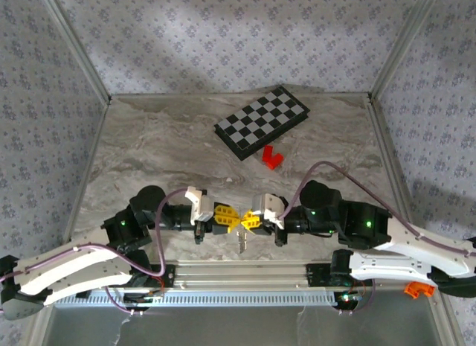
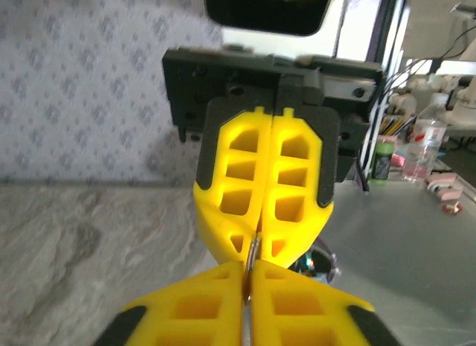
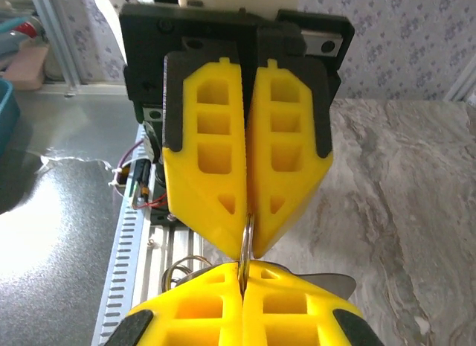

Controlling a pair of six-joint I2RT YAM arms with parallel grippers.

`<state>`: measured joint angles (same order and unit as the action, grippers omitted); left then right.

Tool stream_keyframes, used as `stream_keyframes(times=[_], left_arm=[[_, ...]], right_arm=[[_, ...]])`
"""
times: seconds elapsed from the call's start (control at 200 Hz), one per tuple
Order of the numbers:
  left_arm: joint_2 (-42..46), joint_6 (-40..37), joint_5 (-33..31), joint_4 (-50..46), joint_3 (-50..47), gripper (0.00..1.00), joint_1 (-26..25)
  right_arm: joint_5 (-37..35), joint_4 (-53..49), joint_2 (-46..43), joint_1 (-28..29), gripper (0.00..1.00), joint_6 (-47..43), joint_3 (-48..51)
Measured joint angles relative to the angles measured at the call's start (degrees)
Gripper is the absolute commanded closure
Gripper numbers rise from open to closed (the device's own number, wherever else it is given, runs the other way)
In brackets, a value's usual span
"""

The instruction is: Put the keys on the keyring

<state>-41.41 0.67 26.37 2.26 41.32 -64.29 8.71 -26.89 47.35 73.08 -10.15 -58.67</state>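
1. The keys show as a small silvery bit hanging just below the point where two pairs of yellow fingertips meet. This is near the front edge of the table, midway between the arm bases. In the left wrist view a shiny piece with a green glint sits just behind the tips.
2. A thin metal loop stands edge-on in the seam between the tips. It belongs to the keys.
3. The left gripper is slightly open, its fingers a little apart around that loop from the left.
4. The right gripper is closed, pinching the same loop from the right. The two grippers sit nose to nose.
5. The red block lies well apart, farther back on the table.
6. The checkered board lies tilted just beyond the block, its near corner right beside it.
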Motion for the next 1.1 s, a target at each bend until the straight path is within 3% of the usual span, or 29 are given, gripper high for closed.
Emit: stream_keyframes(times=[0.095, 0.2, 0.46, 0.545, 0.715, 0.995, 1.099], left_arm=[[-1.73, -2.99, -1.79, -7.69, 4.11, 0.88, 0.00], [-3.43, -5.92, -2.58, -13.68, 6.78, 1.00, 0.00], [-4.15, -7.67, -2.47, -17.46, 6.93, 1.00, -0.13], [-2.49, -6.62, -1.84, -14.75, 5.27, 1.00, -0.13], [0.98, -2.84, 0.44, -5.64, 1.46, 1.00, -0.11], [1.09, 1.70, 2.51, 9.75, -2.21, 1.00, -1.46], [0.33, 2.49, 2.58, 13.99, -3.32, 1.00, -2.34]], right_arm=[[-2.03, -3.15, 2.38, 0.48, 1.00, -0.39, -2.21], [-4.07, -7.74, 4.70, 1.01, 1.00, -0.87, -4.81], [-5.99, -12.85, 7.93, 1.92, 1.00, -1.77, -6.99], [-5.88, -12.22, 7.87, 2.16, 1.00, -1.77, -7.32], [-4.20, -7.04, 5.38, 2.60, 0.85, -1.05, -6.05], [-0.70, -0.96, 1.79, 2.58, 0.82, 0.70, -4.31], [0.35, 0.09, 0.63, 2.60, 0.75, 0.87, -3.63]])
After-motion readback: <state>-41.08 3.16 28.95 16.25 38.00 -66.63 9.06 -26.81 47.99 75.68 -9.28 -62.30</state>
